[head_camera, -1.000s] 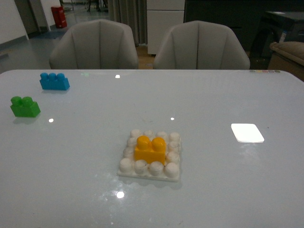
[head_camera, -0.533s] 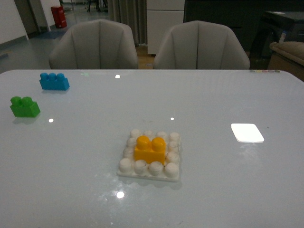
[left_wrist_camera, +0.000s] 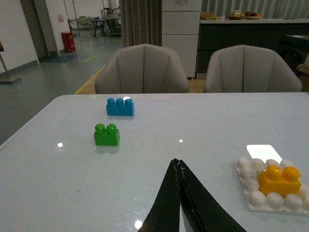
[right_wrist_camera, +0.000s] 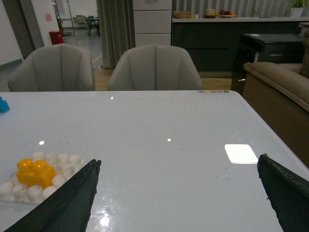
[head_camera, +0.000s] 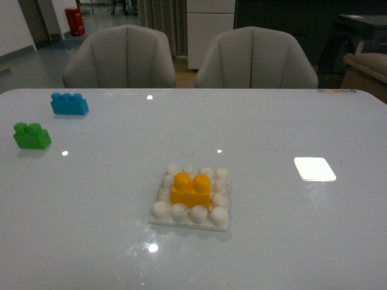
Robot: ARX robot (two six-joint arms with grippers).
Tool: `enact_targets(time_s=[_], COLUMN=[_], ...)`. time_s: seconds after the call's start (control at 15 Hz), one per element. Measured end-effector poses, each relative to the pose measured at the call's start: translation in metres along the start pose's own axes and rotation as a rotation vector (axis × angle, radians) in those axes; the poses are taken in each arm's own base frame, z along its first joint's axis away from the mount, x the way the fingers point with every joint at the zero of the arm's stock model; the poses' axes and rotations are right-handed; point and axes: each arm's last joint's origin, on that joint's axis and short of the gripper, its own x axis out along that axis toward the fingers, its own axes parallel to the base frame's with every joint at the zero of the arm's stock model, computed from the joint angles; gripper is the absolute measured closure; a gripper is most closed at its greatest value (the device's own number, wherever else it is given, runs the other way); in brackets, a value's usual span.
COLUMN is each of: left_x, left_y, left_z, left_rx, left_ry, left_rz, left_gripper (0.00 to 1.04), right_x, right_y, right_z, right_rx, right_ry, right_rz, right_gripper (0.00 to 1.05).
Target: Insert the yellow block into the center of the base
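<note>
One yellow block (head_camera: 191, 190) is sitting on the base (head_camera: 158, 219), at its center | step: insertion looking done, next move needing nothing but a seating check | left claw (left_wrist_camera: 179, 170) is staying clenched, empty | right claw (right_wrist_camera: 178, 191) is gaping, released | green brick (head_camera: 31, 135), blue brick (head_camera: 69, 103) at ten o'clock, well apart.

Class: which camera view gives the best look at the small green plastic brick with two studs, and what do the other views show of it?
The left wrist view: the small green plastic two-stud brick sits whole and fairly large, near the blue three-stud brick. The front view shows it smaller, near the picture's left edge. The right wrist view does not show it at all.
</note>
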Motion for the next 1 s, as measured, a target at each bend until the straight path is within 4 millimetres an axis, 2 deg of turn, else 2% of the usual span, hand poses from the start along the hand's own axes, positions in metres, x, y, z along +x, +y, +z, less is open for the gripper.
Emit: enact_targets(time_s=[0.4,0.53,0.6,1.0], left_x=[-0.006,-0.015,-0.017,-0.017], left_y=[0.0,0.0,0.0,0.0], left_z=[0.0,-0.007,-0.001,-0.004], left_rx=[0.0,0.0,0.0,0.0], left_ry=[0.0,0.055,-0.007,0.014], left_rz=[0.0,0.0,0.002,0.0], left_gripper=[1.03,1.03,1.03,1.03], right_x=[0.0,0.0,0.0,0.0], right_y=[0.0,0.0,0.0,0.0], right_z=[0.0,0.0,0.0,0.0], right_rx=[0.0,0.0,0.0,0.0], right_ry=[0.0,0.0,0.0,0.0], right_rz=[0.0,0.0,0.0,0.0], right_gripper=[0.06,0.06,0.06,0.06])
